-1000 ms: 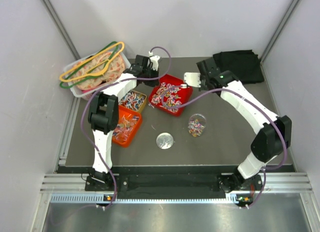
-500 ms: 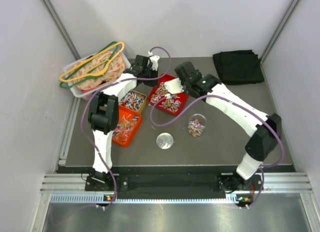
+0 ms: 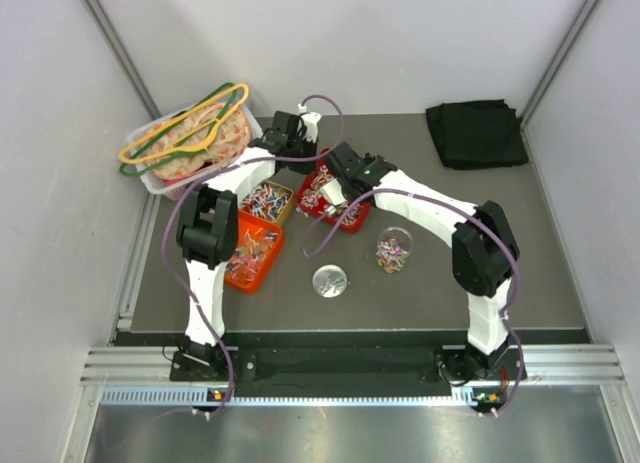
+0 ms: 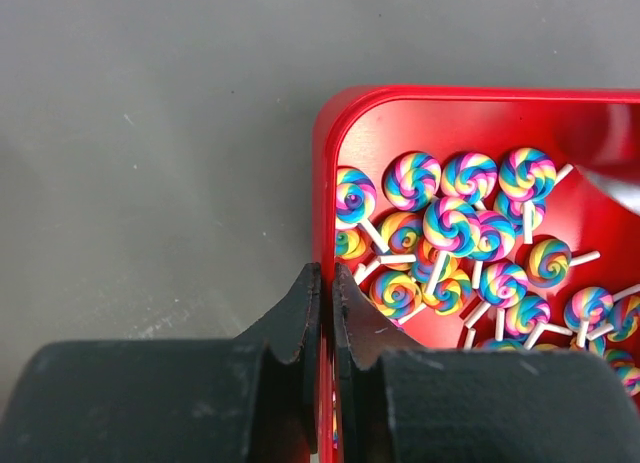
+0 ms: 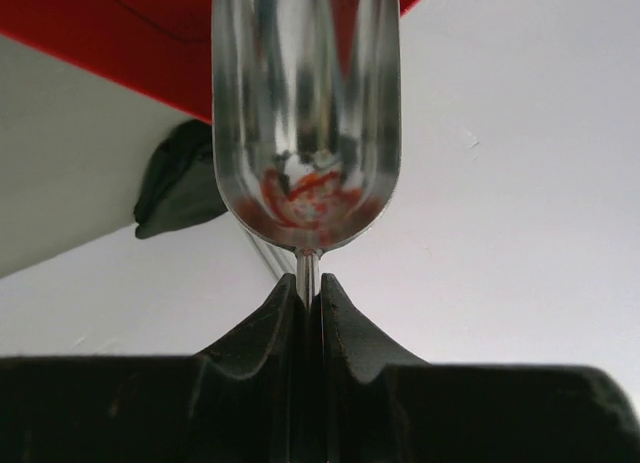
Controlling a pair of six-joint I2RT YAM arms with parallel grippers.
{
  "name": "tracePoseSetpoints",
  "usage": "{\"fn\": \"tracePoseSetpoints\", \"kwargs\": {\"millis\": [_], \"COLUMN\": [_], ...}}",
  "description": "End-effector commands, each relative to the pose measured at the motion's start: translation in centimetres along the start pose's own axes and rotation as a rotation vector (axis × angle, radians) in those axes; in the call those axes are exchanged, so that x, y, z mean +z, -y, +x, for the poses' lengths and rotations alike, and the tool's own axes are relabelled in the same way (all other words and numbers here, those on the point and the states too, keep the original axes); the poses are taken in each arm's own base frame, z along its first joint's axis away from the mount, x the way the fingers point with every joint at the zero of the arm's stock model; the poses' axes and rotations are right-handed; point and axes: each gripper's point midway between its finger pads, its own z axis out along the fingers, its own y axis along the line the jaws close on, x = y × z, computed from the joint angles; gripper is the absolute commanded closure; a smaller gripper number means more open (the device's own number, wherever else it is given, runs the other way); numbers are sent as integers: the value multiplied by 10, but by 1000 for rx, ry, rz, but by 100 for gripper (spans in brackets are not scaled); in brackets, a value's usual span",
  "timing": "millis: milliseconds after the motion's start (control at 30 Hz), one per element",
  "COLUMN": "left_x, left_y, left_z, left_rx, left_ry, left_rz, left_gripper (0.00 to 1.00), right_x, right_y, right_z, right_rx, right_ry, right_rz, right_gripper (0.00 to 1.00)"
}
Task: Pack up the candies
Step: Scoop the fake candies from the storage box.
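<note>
The candies [image 4: 450, 233] are tiny swirled multicoloured lollipops lying in a red tray [image 4: 325, 153]. In the top view the red tray [image 3: 352, 223] sits mid-table with candies [image 3: 313, 187] in it. My left gripper [image 4: 322, 283] is shut on the tray's rim at its far left corner, and it also shows in the top view [image 3: 308, 155]. My right gripper [image 5: 308, 288] is shut on the handle of a shiny metal scoop [image 5: 308, 113]. In the top view it [image 3: 336, 190] holds the scoop [image 3: 328, 197] low over the tray. A clear jar [image 3: 393, 250] holds some candies.
A round lid [image 3: 330, 281] lies in front of the jar. A yellow tray [image 3: 266, 198] and an orange tray [image 3: 252, 249] with candies sit at the left. A clear bin with hangers [image 3: 186, 135] stands at the back left. A black cloth [image 3: 478, 133] lies at the back right.
My right arm has swung left from the back of the table, bringing the scoop down over the red tray. My left gripper has stayed on the tray's rim.
</note>
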Motion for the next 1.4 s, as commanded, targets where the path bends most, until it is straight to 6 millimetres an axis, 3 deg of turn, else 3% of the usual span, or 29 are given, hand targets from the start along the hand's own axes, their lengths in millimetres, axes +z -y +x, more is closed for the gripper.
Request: {"fn": "tracePoseSetpoints", "kwargs": {"millis": [0,500,1000,1267,1367], "left_x": [-43,-48,-55,-58,-57], "left_y": [16,24,29,36,37], "left_z": [-62,-64,-69,-73,-70], "left_rx": [17,39,43,51,53], "left_ry": [176,196,209,224,216], "left_rz": [14,50,72,104,111], "left_gripper": [100,100,100,100,100], "right_x": [-5,27,38,39,34], "right_y": [33,19,-13,-24,-33], "right_z": [8,-36,-61,-92,-104], "right_rx": [-13,6,-9,-26,5], "right_ry": [-103,12,105,174,237], "right_rz": [100,1,-79,-85,-167], "right_gripper": [100,100,100,100,100]}}
